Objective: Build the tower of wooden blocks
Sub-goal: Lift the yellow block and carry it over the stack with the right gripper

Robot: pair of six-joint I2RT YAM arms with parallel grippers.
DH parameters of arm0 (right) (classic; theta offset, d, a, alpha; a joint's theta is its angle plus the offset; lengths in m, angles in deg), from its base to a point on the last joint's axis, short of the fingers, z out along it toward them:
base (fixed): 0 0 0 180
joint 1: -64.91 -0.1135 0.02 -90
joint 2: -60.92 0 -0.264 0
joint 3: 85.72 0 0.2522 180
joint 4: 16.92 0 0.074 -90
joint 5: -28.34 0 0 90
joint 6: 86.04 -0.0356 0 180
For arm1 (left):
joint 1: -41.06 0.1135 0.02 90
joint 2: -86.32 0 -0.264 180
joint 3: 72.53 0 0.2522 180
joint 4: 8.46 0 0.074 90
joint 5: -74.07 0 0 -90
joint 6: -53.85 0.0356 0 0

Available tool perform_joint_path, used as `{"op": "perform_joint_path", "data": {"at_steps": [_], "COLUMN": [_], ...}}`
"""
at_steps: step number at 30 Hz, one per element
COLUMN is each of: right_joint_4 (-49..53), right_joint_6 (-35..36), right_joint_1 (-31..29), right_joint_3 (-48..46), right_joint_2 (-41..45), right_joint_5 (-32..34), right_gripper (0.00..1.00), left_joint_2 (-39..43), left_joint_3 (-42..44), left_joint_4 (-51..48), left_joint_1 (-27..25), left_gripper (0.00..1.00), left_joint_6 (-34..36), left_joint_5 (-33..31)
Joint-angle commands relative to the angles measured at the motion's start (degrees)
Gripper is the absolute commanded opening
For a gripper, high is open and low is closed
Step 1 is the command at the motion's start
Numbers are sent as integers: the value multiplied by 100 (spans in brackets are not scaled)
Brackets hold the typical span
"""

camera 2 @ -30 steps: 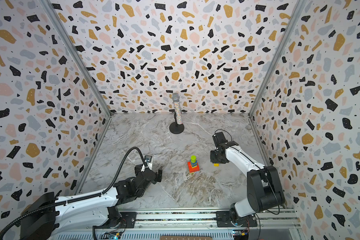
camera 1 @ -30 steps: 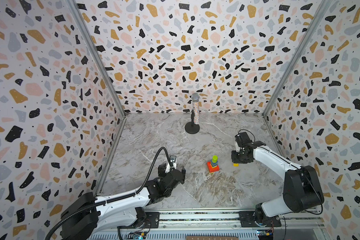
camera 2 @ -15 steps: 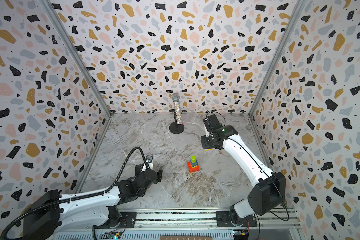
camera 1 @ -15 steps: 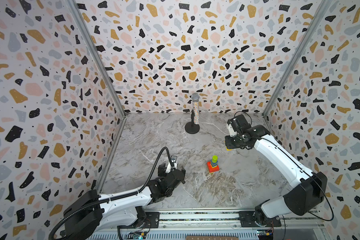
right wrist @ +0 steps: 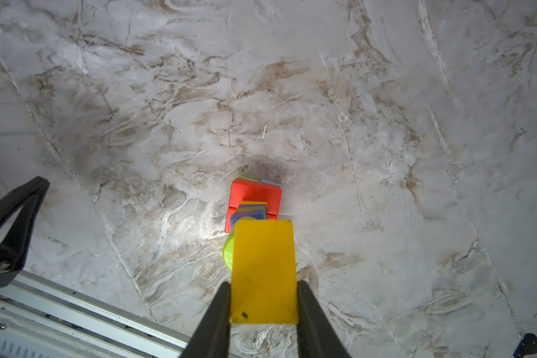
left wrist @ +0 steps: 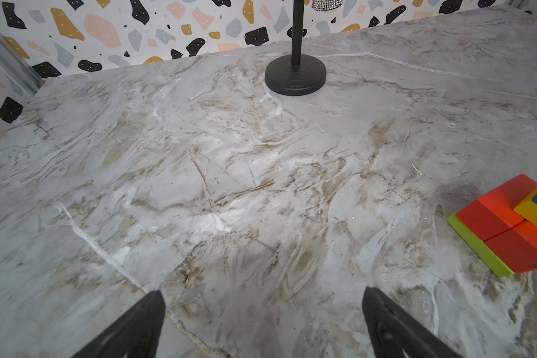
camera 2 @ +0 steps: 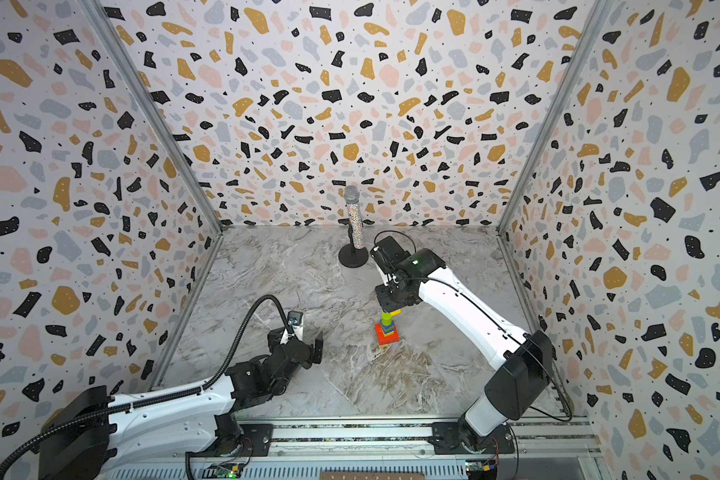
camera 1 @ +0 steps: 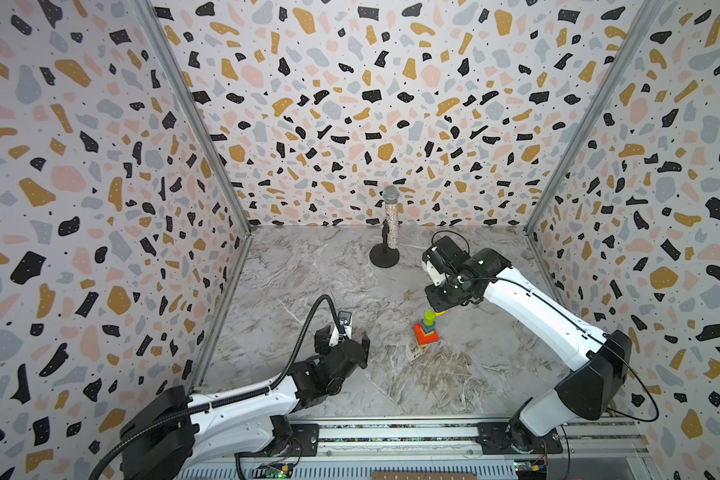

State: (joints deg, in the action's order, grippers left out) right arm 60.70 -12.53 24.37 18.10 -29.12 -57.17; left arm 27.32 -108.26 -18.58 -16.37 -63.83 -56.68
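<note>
The tower [camera 1: 425, 332] [camera 2: 386, 334] stands mid-table: a flat green piece and red bricks at the base, yellow and blue blocks above, a lime-green cylinder [camera 1: 429, 318] on top. My right gripper [right wrist: 264, 286] is shut on a flat yellow block [right wrist: 262, 269] [camera 1: 440, 312]. It hangs just above the tower [right wrist: 255, 196], with the block over the cylinder [right wrist: 228, 252], apart from it. My left gripper [left wrist: 261, 293] [camera 1: 344, 338] is open and empty, low over the table left of the tower [left wrist: 509, 223].
A glittery microphone [camera 1: 390, 220] on a black round stand [left wrist: 295, 74] rises behind the tower near the back wall. Patterned walls close in the marble table [camera 1: 308, 282] on three sides. A metal rail [right wrist: 75, 313] runs along the front edge.
My right gripper has risen from the table right of the tower and swung left with the yellow block to hang over the tower. The left arm has barely moved.
</note>
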Motion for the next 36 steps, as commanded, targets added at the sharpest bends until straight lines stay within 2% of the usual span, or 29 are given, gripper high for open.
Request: {"op": "perform_joint_path", "data": {"at_steps": [1, 36], "right_joint_4": [240, 77], "right_joint_6": [-21, 17], "right_joint_1": [-34, -231], "right_joint_3": [133, -184], "right_joint_2": [44, -130], "right_joint_5": [11, -127], "right_gripper": [27, 28], "left_joint_2": [-29, -41], "left_joint_3": [58, 44], "left_joint_4": [268, 260], "left_joint_1": [42, 65], "left_gripper": [100, 100], "left_joint_6": [79, 88], "left_joint_5": [65, 94]}}
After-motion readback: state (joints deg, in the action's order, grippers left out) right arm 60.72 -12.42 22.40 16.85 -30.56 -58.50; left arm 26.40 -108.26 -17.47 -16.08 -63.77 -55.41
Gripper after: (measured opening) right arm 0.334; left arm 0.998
